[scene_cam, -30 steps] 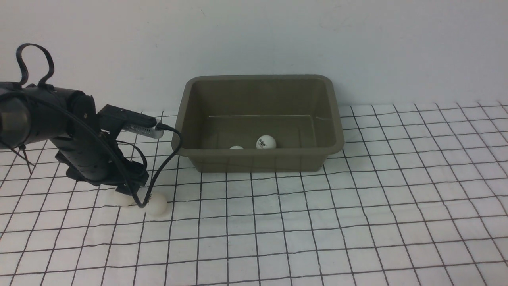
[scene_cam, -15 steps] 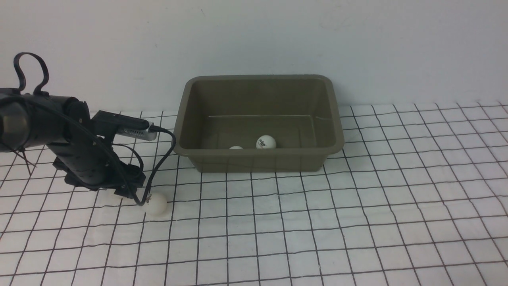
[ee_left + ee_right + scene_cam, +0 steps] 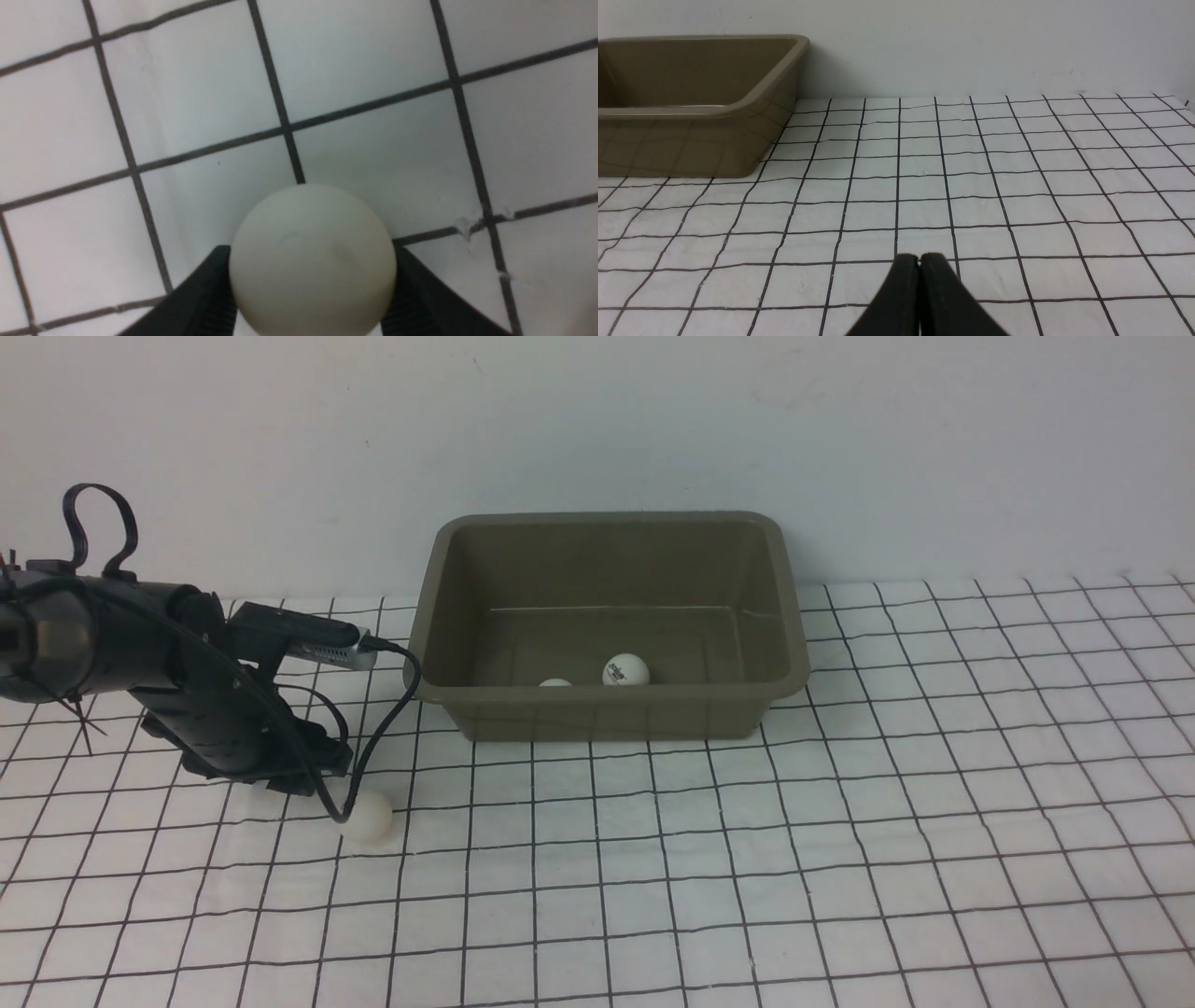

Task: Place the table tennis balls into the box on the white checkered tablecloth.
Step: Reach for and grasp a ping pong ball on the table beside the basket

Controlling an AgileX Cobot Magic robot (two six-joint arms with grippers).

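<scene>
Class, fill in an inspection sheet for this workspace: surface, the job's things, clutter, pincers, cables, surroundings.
Surface: white checkered tablecloth, slightly wrinkled.
Job's things: box upright near the wall; logo ball and half-hidden ball inside it; loose ball on the cloth, front left of the box; gripped ball in the left pincer.
Clutter: nothing seen.
Pincers: left pincer closed on the gripped ball, a finger on each side; right pincer shut, empty, over bare cloth.
Cables: black cable loops down from the left arm to beside the loose ball; contact cannot be told.
Surroundings: plain pale wall behind.
</scene>
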